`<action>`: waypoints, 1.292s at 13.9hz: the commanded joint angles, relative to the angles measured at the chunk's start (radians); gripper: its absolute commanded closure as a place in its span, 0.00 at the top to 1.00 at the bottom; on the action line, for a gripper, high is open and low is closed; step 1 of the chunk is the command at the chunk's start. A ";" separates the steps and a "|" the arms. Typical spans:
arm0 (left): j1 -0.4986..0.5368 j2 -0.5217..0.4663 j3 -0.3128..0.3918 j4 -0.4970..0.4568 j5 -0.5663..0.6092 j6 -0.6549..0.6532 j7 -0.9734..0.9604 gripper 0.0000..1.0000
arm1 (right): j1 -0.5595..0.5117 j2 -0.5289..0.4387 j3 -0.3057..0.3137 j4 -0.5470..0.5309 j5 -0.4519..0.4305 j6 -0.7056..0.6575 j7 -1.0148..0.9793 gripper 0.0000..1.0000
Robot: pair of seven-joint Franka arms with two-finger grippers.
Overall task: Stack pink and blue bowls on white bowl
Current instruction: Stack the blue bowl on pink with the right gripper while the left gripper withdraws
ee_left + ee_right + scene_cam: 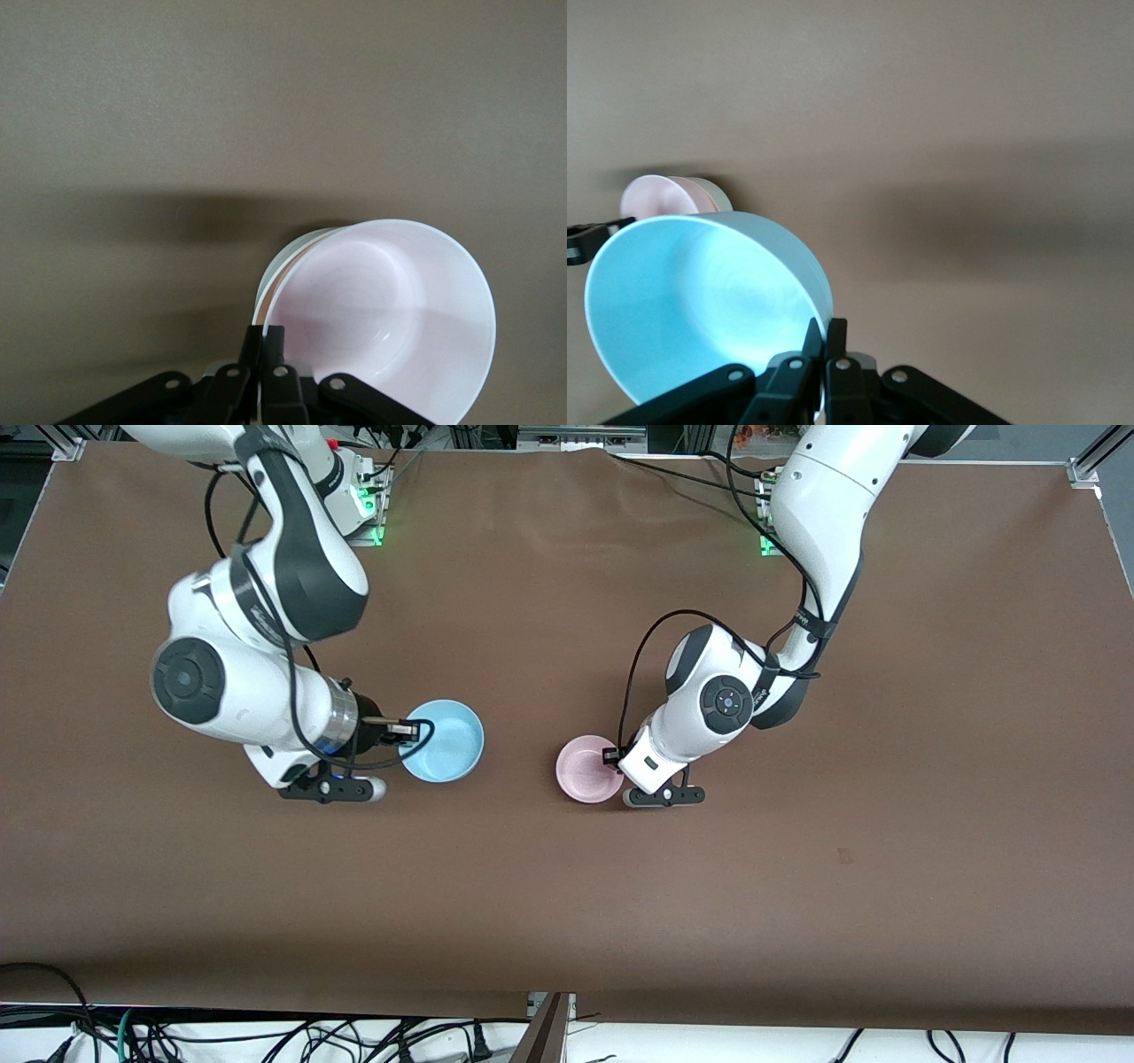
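Now there are two robot arms over a big brown table [567, 903], and each one has a bowl.

The right gripper [824, 341] is pinched tight on the rim of the blue bowl [443, 741]. Its two fingers are squeezed together with the thin edge of the bowl between them. In the right wrist view the blue bowl [700, 305] looks tipped up on its side, so you can see right into it. It is glossy and plain inside.

The left gripper [263, 345] is pinched tight too. It has hold of the rim of the pink bowl [589, 769]. In the left wrist view the pink bowl [390, 314] is also tipped, with its open side showing. A pale rim [288, 257] peeks out from just under it, very close, like another bowl tucked under the pink one. Its colour is hard to tell.

The pink bowl is beside the blue bowl, toward the left arm's end of the table, with bare brown table between them. The two bowls do not touch. The pink bowl can also be seen small in the right wrist view [660, 195], past the blue bowl's rim.

Both bowls are near the middle of the table. The blue bowl is held above the table, but I cannot tell how high, or if one bowl is lower than the other.
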 commanded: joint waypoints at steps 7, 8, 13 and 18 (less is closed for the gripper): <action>0.012 -0.032 0.003 0.026 0.013 -0.013 -0.025 1.00 | 0.035 -0.001 0.038 -0.019 0.018 -0.004 0.160 0.00; 0.030 -0.047 0.003 0.026 0.013 -0.047 -0.024 1.00 | 0.036 0.000 0.038 -0.021 0.018 -0.004 0.160 0.00; 0.133 -0.149 0.029 0.020 0.029 -0.287 0.001 1.00 | 0.079 0.014 0.038 -0.044 0.020 0.057 0.243 0.00; 0.240 -0.320 0.078 0.023 0.321 -0.571 0.006 1.00 | 0.174 0.107 0.038 -0.044 0.015 0.238 0.410 0.00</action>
